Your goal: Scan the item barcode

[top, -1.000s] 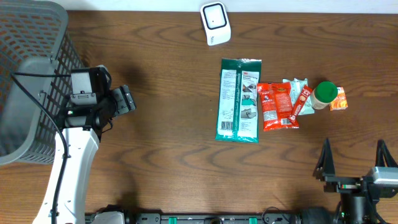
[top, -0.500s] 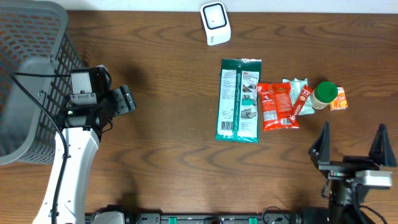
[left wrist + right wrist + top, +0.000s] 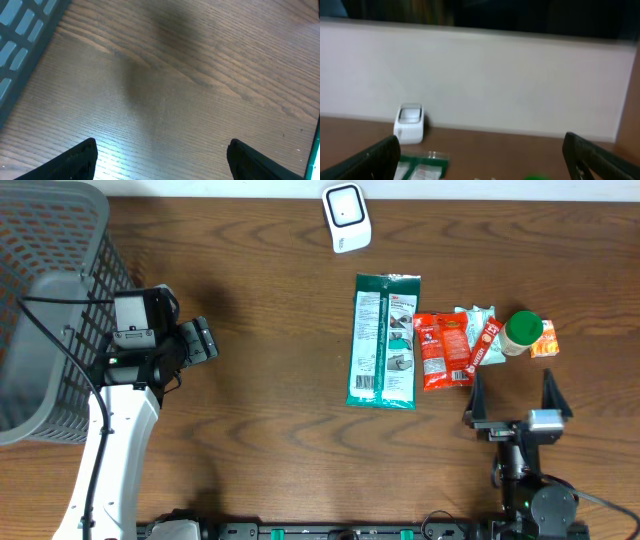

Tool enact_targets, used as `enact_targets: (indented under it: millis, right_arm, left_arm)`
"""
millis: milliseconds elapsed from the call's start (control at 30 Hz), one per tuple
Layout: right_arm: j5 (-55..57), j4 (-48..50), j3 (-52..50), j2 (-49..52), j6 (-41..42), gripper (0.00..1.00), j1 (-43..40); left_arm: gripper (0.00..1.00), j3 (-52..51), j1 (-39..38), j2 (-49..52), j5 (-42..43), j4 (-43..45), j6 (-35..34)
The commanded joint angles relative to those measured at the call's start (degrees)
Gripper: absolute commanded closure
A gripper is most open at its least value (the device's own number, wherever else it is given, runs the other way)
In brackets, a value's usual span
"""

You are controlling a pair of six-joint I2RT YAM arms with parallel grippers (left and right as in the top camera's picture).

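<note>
**A:** While the left gripper point(image 3: 208, 340) hangs spread and empty just beside the plastic basket point(image 3: 60, 300) at far left, nothing over there is in play.

**B:** Agreed. Moving right, the barcode scanner point(image 3: 346, 218) sits at the far edge of the table point(image 3: 260, 430). The goods lie right of centre: a green packet point(image 3: 383, 340), a red packet point(image 3: 443, 350) touching it, then a green-capped bottle point(image 3: 522, 332) among small sachets.

**A:** How do they handle?

**B:** I'd say both packets are light, floppy film, probably slick, and they lie flat on the wood. Getting a finger underneath looks awkward. I'd pinch a crimped end seam, since the middle would buckle. The bottle looks stiff and would take a squeeze across its body, though it could roll.

**A:** And the right gripper point(image 3: 514, 395)?

**B:** Its jaws are wide apart and pinching nothing. It sits on the near side of the red packet and the bottle, still high above the table and touching neither. I can't tell which one it wants.

**A:** What's changed?

**B:** A second ago that gripper was down in the near right corner. It has since swung left and farther in toward the row, with the jaws just as wide. The left arm, the scanner and all the goods haven't budged.
</note>
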Motion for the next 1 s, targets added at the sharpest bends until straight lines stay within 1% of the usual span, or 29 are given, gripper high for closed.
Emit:
enact_targets:
  millis: [0, 133, 233, 400, 967]
  right_arm:
    - [-0.5, -4.6, -0.1, -0.4, 1.3, 0.01, -0.6]
    - [0.4, -14.2, -0.1, -0.4, 1.3, 0.01, -0.6]
    - [1.6, -16.7, -0.1, -0.4, 1.4, 0.01, -0.5]
    - [7.1, -16.6, -0.1, -0.4, 1.9, 0.01, 1.8]
    - [6.2, -17.7, -0.1, -0.3, 2.5, 0.01, 2.0]
  left_arm:
    - [0.16, 1.0, 0.2, -0.3, -0.5, 0.0, 0.5]
    - [0.16, 1.0, 0.2, -0.3, -0.5, 0.0, 0.5]
    - [0.16, 1.0, 0.2, -0.3, -0.5, 0.0, 0.5]
    - [0.16, 1.0, 0.2, -0.3, -0.5, 0.0, 0.5]
    - [0.17, 1.0, 0.2, -0.3, -0.5, 0.0, 0.5]
